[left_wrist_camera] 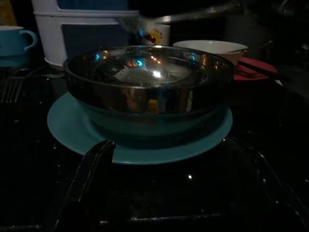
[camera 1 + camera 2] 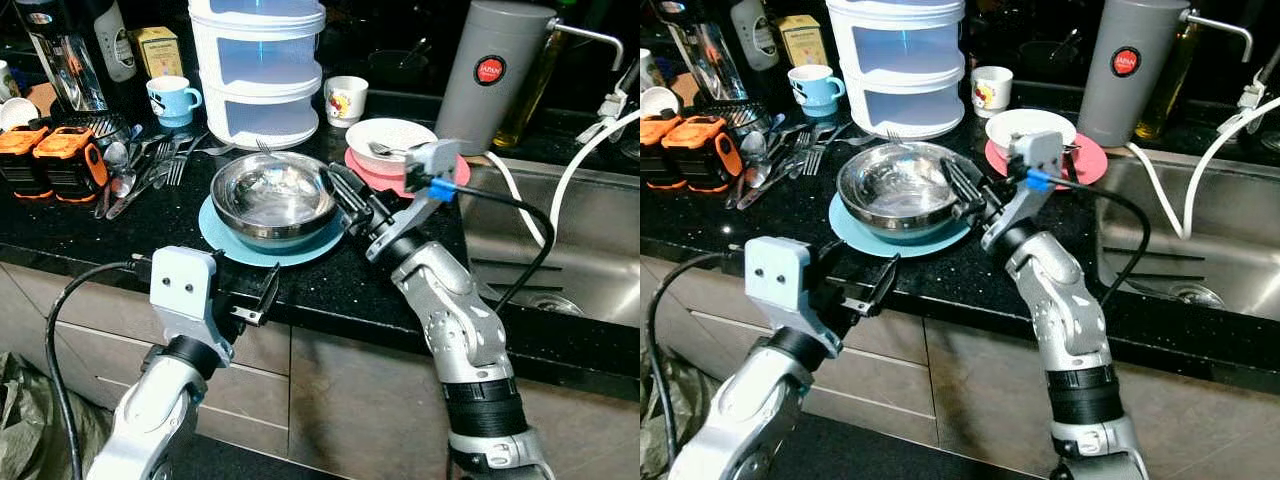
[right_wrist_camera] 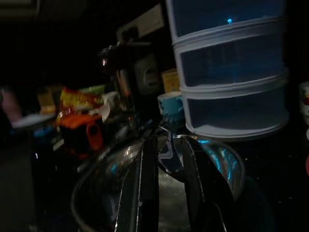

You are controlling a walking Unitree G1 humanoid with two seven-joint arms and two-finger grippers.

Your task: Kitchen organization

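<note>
A steel bowl [image 2: 273,197] is seen resting on a teal plate [image 2: 222,236] in the middle of the black counter [image 2: 330,285]. The right gripper [image 2: 347,196] is placed at the bowl's three o'clock edge, its two fingers drawn close together above the rim; from the right wrist view the rim [image 3: 166,140] is seen between the fingers, but the bowl is not pinched there. The left gripper [image 2: 262,297] is held at the counter's front edge, at the plate's six o'clock, its fingers spread apart with nothing between them; in the left wrist view the bowl and plate are seen just beyond the fingers [image 1: 89,171]. At the bowl's twelve o'clock a stack of white tiered containers [image 2: 258,65] is found, with a blue mug [image 2: 171,100] at eleven o'clock and a white printed mug [image 2: 346,99] at one o'clock. A white bowl [image 2: 390,139] on a red plate [image 2: 398,181] is set at two o'clock, beside a grey flask [image 2: 491,75]. Loose cutlery [image 2: 150,168] and two orange blocks [image 2: 50,160] are laid at nine to ten o'clock. The sink [image 2: 560,250] is situated at three o'clock.
</note>
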